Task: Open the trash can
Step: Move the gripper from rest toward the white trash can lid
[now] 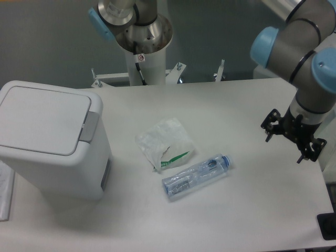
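The trash can (50, 142) is a large white boxy bin at the left of the table. Its flat lid (42, 118) lies shut, with the grey push-button tab (89, 126) on its right edge. My gripper (289, 139) is black and hangs above the right side of the table, far from the bin. Its fingers (269, 126) stand apart and hold nothing.
A translucent white plastic bag with green print (164, 144) lies mid-table. A clear plastic bottle (197, 176) lies on its side just in front of it. The arm's base column (140, 58) stands at the table's back edge. The table's right edge is close under the gripper.
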You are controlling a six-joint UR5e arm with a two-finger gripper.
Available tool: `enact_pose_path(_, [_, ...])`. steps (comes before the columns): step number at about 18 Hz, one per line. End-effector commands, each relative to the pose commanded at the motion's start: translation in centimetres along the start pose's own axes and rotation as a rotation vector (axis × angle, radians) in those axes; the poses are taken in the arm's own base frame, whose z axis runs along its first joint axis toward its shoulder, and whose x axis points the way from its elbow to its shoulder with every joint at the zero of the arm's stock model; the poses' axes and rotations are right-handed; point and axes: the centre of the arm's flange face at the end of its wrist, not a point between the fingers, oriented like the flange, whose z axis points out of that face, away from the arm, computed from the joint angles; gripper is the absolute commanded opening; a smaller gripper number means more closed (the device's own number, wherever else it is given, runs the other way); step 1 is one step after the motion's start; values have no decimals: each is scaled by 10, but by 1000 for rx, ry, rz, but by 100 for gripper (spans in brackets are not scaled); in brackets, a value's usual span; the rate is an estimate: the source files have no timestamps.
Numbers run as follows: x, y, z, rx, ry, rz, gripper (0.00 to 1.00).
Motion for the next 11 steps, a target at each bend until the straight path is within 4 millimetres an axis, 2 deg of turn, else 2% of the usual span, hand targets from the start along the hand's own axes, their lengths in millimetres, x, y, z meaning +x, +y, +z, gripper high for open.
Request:
enact_pose_path(4, [3, -11, 1, 3, -3, -4, 100])
enact_pose_path(6, [5, -14, 1, 13, -1, -87, 100])
enact_pose_path(9, [17, -46, -2, 42, 6, -188, 100])
enact_pose_path(11, [23, -64, -10, 138, 31, -314, 100])
